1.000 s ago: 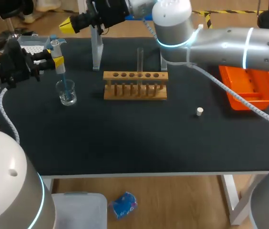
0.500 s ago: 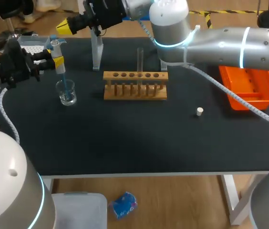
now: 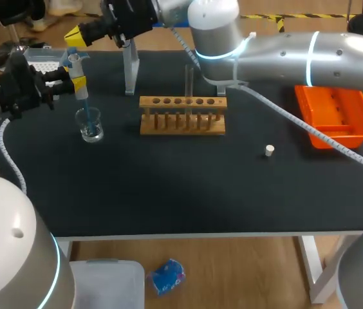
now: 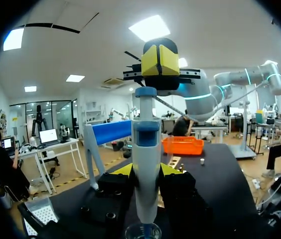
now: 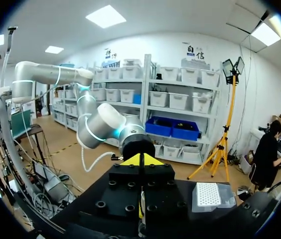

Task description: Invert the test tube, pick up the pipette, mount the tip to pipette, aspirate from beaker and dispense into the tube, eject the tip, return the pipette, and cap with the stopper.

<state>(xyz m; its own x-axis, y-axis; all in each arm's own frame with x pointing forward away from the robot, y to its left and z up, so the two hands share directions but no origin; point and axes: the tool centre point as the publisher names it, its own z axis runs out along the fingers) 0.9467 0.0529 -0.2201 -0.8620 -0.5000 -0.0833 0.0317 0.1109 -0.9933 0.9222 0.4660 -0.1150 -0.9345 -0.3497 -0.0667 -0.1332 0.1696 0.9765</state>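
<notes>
My left gripper (image 3: pixel 77 82) is shut on the white and blue pipette (image 3: pixel 76 72), held upright at the far left. Its blue tip dips into the small glass beaker (image 3: pixel 90 125). In the left wrist view the pipette (image 4: pixel 146 159) stands between my fingers over the beaker (image 4: pixel 143 232). My right gripper (image 3: pixel 73 36) is shut and empty, its yellow tips (image 4: pixel 160 59) just above the pipette's plunger (image 4: pixel 145 92). The right gripper (image 5: pixel 141 160) shows its tips pressed together. A clear test tube (image 3: pixel 188 80) stands upright in the wooden rack (image 3: pixel 181 116). The white stopper (image 3: pixel 269 150) lies on the mat.
A pipette stand (image 3: pixel 130 71) rises behind the rack, close to my right arm. A tip box (image 3: pixel 43 61) sits at the far left edge. An orange tray (image 3: pixel 333 116) is at the right. The black mat (image 3: pixel 188 187) in front of the rack is bare.
My right gripper has moved left, from beside the stand to right above the pipette's top. The left gripper, pipette and beaker have not moved.
</notes>
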